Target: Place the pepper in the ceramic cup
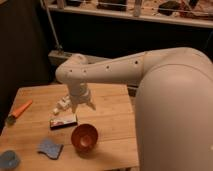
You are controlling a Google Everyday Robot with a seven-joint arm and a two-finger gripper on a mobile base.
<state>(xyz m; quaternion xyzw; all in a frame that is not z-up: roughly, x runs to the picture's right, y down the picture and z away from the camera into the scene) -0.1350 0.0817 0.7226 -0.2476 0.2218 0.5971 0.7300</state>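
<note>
The orange pepper [21, 109] lies at the left edge of the wooden table [107, 107], its dark stem end toward the front. The blue-grey ceramic cup [8, 160] stands at the front left corner, partly cut off by the picture's edge. My gripper [83, 106] hangs above the middle of the table, pointing down, well to the right of the pepper and far from the cup. Its fingers are spread open with nothing between them.
A glossy red-brown bowl [84, 137] sits just in front of the gripper. A flat dark bar [63, 121] lies to its left, with a small white object [62, 104] behind it. A flat blue pad [50, 147] lies between cup and bowl. My arm spans the right side.
</note>
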